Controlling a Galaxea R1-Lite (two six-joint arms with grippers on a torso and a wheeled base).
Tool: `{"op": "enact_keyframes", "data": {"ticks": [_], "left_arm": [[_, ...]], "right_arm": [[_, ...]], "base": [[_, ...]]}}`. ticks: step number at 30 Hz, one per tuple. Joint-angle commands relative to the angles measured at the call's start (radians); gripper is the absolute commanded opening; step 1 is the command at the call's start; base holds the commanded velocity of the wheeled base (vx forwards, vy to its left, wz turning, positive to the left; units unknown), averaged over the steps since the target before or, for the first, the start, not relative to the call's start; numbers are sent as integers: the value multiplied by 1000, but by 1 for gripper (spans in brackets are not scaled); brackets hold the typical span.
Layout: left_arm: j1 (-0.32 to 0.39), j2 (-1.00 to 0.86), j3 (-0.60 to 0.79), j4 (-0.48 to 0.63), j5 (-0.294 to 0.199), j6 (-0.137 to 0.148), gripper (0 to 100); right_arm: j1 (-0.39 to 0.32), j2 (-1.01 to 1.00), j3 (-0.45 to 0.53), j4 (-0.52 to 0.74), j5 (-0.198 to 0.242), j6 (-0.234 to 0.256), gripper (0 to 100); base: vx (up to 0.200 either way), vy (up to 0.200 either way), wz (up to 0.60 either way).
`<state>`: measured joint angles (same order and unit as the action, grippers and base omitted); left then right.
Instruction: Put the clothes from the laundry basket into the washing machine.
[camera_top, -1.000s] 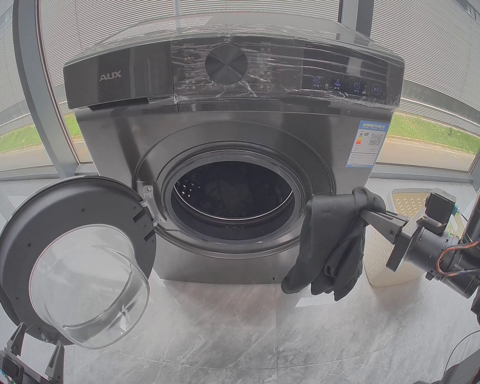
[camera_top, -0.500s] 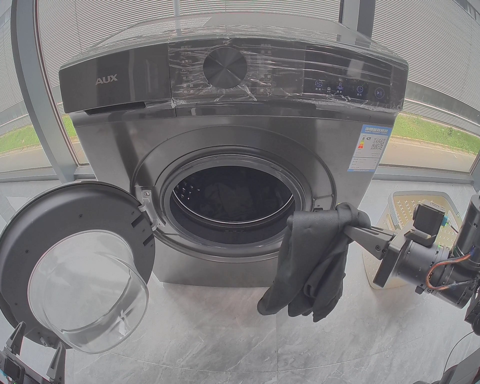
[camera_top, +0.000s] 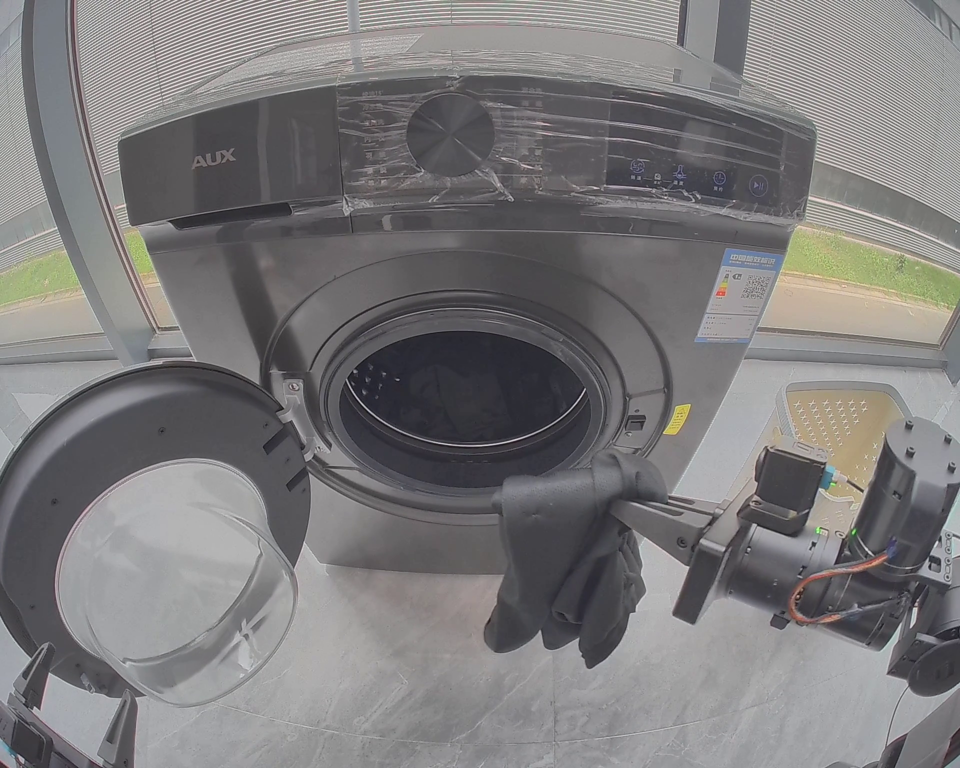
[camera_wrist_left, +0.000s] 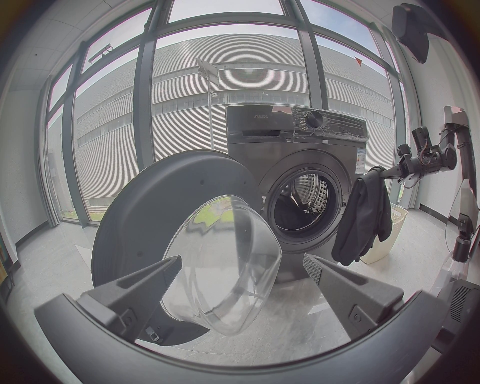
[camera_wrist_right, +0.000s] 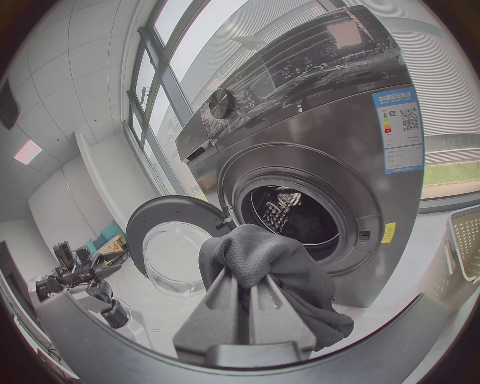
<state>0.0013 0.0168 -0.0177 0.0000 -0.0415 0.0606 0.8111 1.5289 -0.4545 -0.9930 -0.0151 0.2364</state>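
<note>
The grey washing machine (camera_top: 250, 260) stands with its round door (camera_top: 150, 450) swung wide to the left. Dark clothes lie inside the drum (camera_top: 465, 400). My right gripper (camera_top: 630, 510) is shut on a dark grey garment (camera_top: 560, 560), which hangs just below and right of the drum's lower rim. In the right wrist view the garment (camera_wrist_right: 260, 255) bunches over the closed gripper (camera_wrist_right: 247, 277). The pale laundry basket (camera_top: 840, 420) stands on the floor right of the machine, behind my right arm. My left gripper (camera_wrist_left: 241, 260) is low at the left, open, with nothing in it.
The open door's clear glass bowl (camera_top: 180, 580) juts out toward my left gripper (camera_top: 75, 715). Grey marble floor (camera_top: 400, 680) spreads in front of the machine. Windows and metal frames (camera_top: 60, 200) stand behind it.
My right arm has carried the garment left and downward, from beside the basket to just below the drum's lower right rim. The left gripper has stayed in place.
</note>
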Motion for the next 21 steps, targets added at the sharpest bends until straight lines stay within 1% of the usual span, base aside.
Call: {"op": "enact_keyframes", "data": {"ticks": [1,2,3,4,5,7,9,10,12,13,14,16,17,18,19,20,21], "left_arm": [[0,-17,18,-3,-5,-2,100],[0,-17,18,-5,-5,-2,100],[2,-17,4,-18,-3,-18,100],[2,-9,-42,-43,-14,-39,100],[5,9,-122,-64,-26,-68,100],[-7,86,-240,-61,-66,-107,100],[-17,144,-265,-40,-117,-102,100],[-18,170,-263,-28,-166,-88,100],[-17,204,-257,-17,-233,-65,100],[-12,262,-251,-14,-282,-48,100],[-10,299,-249,-17,-313,-42,100],[-12,382,-252,-28,-360,-33,100],[-12,382,-252,-28,-360,-33,100],[-35,451,-258,-32,-406,-22,100],[-52,488,-260,-40,-439,-18,100],[-69,519,-260,-51,-462,-18,100],[-84,551,-260,-64,-474,-18,100]], "right_arm": [[11,102,-46,-52,-9,14,0],[11,108,-49,-56,-11,15,0],[3,131,-72,-76,-25,14,0],[0,143,-82,-81,-39,12,0],[-1,149,-90,-82,-52,12,0],[-3,160,-95,-70,-72,9,0],[-12,186,-113,-70,-85,4,0],[-16,212,-133,-73,-101,4,0],[-16,232,-148,-82,-121,4,0],[-16,244,-165,-78,-134,4,0],[-16,254,-174,-73,-138,6,0],[-9,280,-187,-76,-141,8,0],[-9,280,-187,-76,-141,8,0],[0,289,-204,-72,-146,12,0],[3,295,-222,-70,-151,15,0],[2,307,-237,-72,-152,15,0],[-4,320,-254,-72,-152,17,0]], "base": [[0,0,0],[0,0,0],[0,0,0],[0,0,0],[0,0,0],[0,0,0],[0,0,0],[0,0,0],[0,0,0],[0,0,0],[0,0,0],[0,0,0],[0,0,0],[0,0,0],[0,0,0],[0,0,0],[0,0,0]]}}
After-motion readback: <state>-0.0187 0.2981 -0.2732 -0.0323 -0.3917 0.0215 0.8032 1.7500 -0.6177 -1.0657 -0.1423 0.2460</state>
